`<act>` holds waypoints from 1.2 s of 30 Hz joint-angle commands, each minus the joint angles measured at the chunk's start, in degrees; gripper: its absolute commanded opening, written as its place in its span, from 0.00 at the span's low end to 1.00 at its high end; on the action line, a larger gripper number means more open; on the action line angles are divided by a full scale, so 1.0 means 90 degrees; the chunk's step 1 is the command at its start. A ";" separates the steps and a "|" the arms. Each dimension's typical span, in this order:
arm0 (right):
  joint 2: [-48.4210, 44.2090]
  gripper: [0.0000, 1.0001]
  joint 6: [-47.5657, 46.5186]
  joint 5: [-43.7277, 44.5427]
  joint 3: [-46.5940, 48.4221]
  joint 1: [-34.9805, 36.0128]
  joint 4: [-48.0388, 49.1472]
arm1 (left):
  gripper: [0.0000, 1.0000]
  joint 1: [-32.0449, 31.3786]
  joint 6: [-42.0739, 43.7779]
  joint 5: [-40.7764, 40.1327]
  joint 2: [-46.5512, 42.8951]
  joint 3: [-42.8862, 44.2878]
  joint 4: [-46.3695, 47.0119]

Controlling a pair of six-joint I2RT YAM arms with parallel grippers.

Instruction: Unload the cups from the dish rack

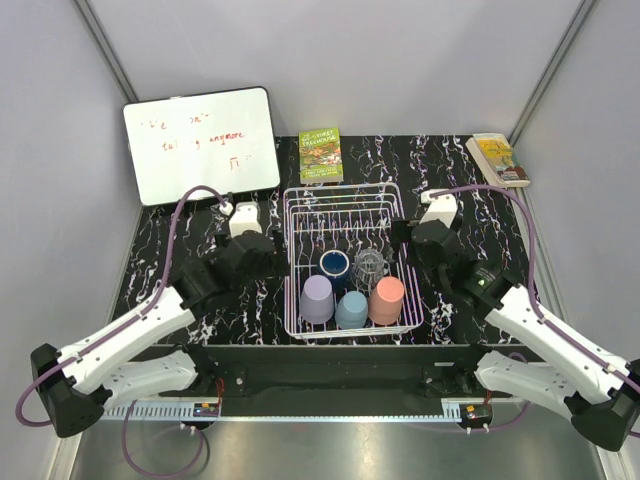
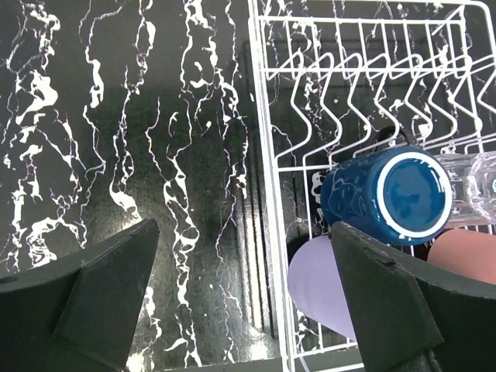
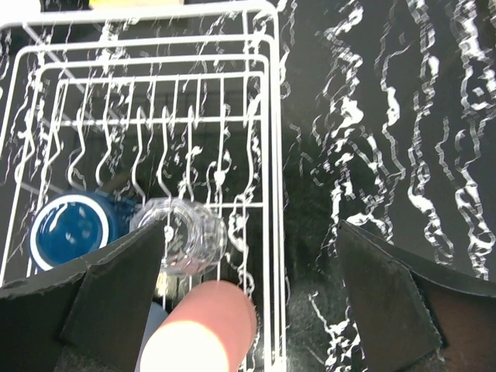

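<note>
All five cups sit in the lower half of the dish rack (image 1: 292,215), at the centre of the overhead view. A lavender cup (image 1: 317,298), a light blue cup (image 1: 351,309) and a salmon-pink cup (image 1: 387,299) stand upside down in a row along its bottom edge. Just above them a dark blue cup (image 1: 334,264) and a clear glass (image 1: 371,264) sit side by side, close under the wire dividers (image 1: 340,215). The dark blue cup looks tilted in the left wrist view, and I cannot tell whether its mouth or its base faces up. The plastic cups are probably light and stiff with smooth, tapered walls, so a grip across the middle of the side wall seems safest against slipping. The glass is likely heavier and breakable, and its facets should give some hold for a gentle pinch across the body. The left gripper (image 1: 258,256) hangs just left of the rack with its jaws spread wide and nothing between them, and the right gripper (image 1: 425,245) mirrors it just right of the rack, equally wide and empty. The rack rests on a black marbled table (image 1: 160,270). Farther out are a whiteboard (image 1: 200,145) at upper left, a green book (image 1: 320,155) above the rack and another book (image 1: 497,158) at upper right
</note>
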 commanded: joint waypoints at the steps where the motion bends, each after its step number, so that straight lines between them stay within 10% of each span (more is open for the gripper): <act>1: -0.0209 1.00 0.0303 -0.0359 -0.0170 0.0017 0.0052 | 0.99 -0.0015 -0.0248 -0.0144 -0.0117 -0.0134 0.0176; 12: -0.0512 1.00 0.0538 -0.0301 -0.0297 0.0018 -0.0173 | 0.99 -0.0112 0.0036 0.0305 -0.0421 -0.0253 0.0197; 22: -0.0356 1.00 0.0568 -0.0106 -0.0112 0.0018 -0.0261 | 0.99 -0.2328 -0.0774 -0.0954 0.0741 0.0851 -0.0526; 36: -0.0405 1.00 0.0665 -0.0184 -0.0239 0.0018 -0.0252 | 0.99 -0.2574 -0.1078 -0.1053 0.1503 0.0891 -0.0498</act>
